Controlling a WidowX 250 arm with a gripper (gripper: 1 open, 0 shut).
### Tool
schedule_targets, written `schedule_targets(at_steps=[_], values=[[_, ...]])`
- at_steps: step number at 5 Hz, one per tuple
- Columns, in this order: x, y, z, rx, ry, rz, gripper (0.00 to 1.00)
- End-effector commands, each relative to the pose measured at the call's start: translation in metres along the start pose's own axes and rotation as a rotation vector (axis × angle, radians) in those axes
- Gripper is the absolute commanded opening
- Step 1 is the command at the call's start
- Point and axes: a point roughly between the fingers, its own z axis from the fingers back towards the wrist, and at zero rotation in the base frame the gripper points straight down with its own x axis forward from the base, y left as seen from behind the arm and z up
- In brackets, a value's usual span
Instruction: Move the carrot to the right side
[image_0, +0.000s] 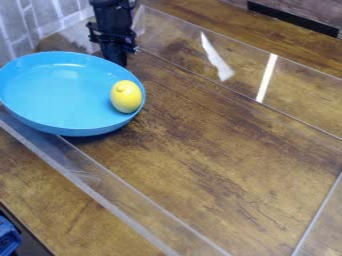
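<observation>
Camera view: the black tool (116, 45) stands at the desk's (201, 140) far left, just behind the blue bowl (54, 95), its jaws closed; whether it grips anything cannot be told. No carrot shows; a lemon (126, 95) lies in the bowl

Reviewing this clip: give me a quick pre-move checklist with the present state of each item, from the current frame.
1. Gripper shut: ok, the fingers look closed, just behind the bowl.
2. Carrot in the grip: cannot tell; no carrot shows, and the fingertips are small and dark.
3. Carrot located anywhere: not ok; the only small thing visible is a yellow lemon-like fruit in the bowl near its right rim.
4. Fruit out of the gripper's path: ok, it lies in the bowl, apart from the gripper.
5. Table to the right free of obstacles: ok, only bare wood and glare show there.
</observation>
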Motion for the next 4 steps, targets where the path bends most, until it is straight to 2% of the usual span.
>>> schedule_targets(at_steps=[1, 3, 4], values=[[0.013, -0.027, 0.013, 0.006, -0.022, -0.031, 0.00], [0.002, -0.032, 0.022, -0.007, -0.014, -0.027, 0.00], [0.006, -0.032, 0.026, -0.012, -0.012, -0.017, 0.00]])
